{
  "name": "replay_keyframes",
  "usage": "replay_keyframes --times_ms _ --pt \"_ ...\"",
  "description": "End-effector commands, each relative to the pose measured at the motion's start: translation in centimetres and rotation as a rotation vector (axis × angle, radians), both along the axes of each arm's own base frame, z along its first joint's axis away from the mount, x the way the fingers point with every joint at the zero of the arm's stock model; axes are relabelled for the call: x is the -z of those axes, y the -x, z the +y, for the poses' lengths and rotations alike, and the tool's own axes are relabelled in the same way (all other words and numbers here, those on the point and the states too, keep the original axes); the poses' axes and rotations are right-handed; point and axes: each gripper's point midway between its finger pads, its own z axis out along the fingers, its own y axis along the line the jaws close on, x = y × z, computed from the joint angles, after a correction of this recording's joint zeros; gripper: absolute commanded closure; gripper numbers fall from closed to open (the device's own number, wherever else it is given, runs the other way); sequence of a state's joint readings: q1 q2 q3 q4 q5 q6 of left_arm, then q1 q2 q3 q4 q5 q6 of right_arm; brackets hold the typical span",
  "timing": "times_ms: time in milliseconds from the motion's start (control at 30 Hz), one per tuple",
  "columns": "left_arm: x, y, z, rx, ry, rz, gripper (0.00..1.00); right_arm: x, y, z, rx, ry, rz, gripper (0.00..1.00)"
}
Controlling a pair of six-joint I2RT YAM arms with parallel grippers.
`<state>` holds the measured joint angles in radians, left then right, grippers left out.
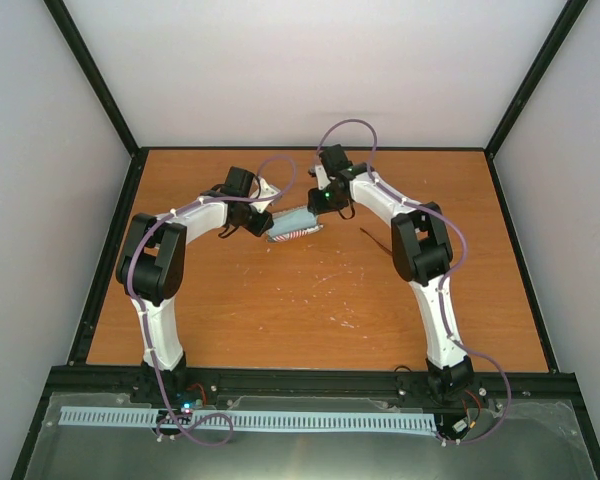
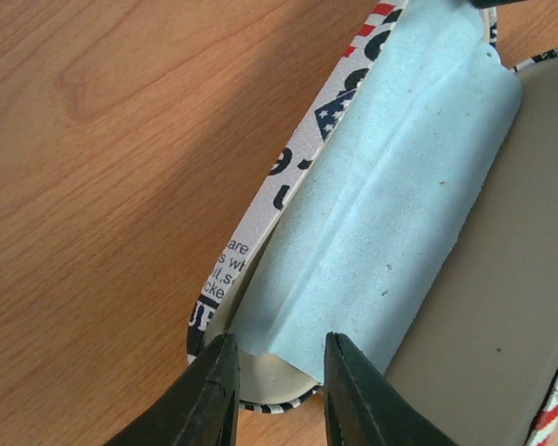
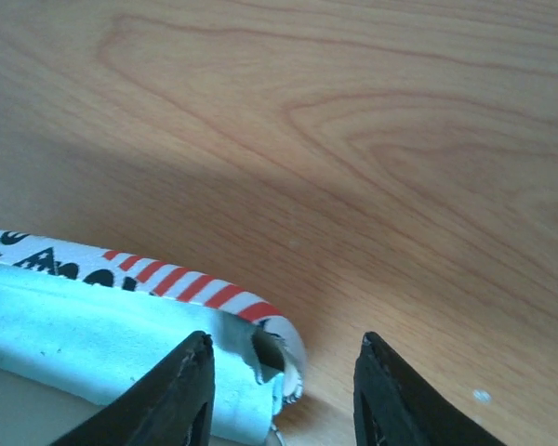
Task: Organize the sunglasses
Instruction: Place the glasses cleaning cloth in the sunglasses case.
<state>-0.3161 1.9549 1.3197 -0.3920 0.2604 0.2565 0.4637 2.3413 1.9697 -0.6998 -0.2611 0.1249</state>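
Robot lab: white-walled, black-framed enclosure (image 1: 95, 85)

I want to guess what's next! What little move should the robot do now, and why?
Probably shut the right gripper on the blue cloth: its open fingers straddle the cloth's near edge, which lies loose in the open case.

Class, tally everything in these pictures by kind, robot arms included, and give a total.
Robot arms: 2 (left, right)
Case: 1, open, with a flag print
Cloth: 1, light blue, lying in the case
Sunglasses: 1, only a thin brown part shows beside the right arm
Total: 5
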Motion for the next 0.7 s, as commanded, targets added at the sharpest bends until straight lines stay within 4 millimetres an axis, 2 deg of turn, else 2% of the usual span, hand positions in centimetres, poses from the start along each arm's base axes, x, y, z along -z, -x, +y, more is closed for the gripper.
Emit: replay_keyframes --times_ms 0,167,300,400,467,533,667 --pt "-2.5 -1.5 -0.4 -0.006 0.042 -0.054 0.71 -3.6 -1.0 -1.8 0.055 0.018 -0.089 0.56" --pt "-3.4 -1.3 -0.7 -0.001 0.061 -0.062 0.66 -5.1 -1.2 -2.5 0.089 0.017 -0.128 0.54" --pt "-4.0 -1.1 -0.9 -0.001 0.081 -0.066 0.63 -7.1 -1.5 -3.1 0.123 0.011 -0.169 0.51" --pt "-4.6 -1.1 -0.9 -0.005 0.091 -0.069 0.63 -8.9 -1.6 -4.3 0.175 0.020 -0.191 0.51" --pt "-5.2 -1.1 -0.9 -0.007 0.095 -0.078 0.62 -10.0 -1.6 -6.6 0.263 0.046 -0.187 0.48" --pt "-5.9 -1.3 -1.0 -0.005 0.100 -0.091 0.62 -9.9 -1.1 -10.0 0.384 0.098 -0.137 0.41" --pt "-6.9 -2.1 -1.0 -0.010 0.095 -0.105 0.62 -8.1 2.5 -17.9 0.613 0.226 0.043 0.34"
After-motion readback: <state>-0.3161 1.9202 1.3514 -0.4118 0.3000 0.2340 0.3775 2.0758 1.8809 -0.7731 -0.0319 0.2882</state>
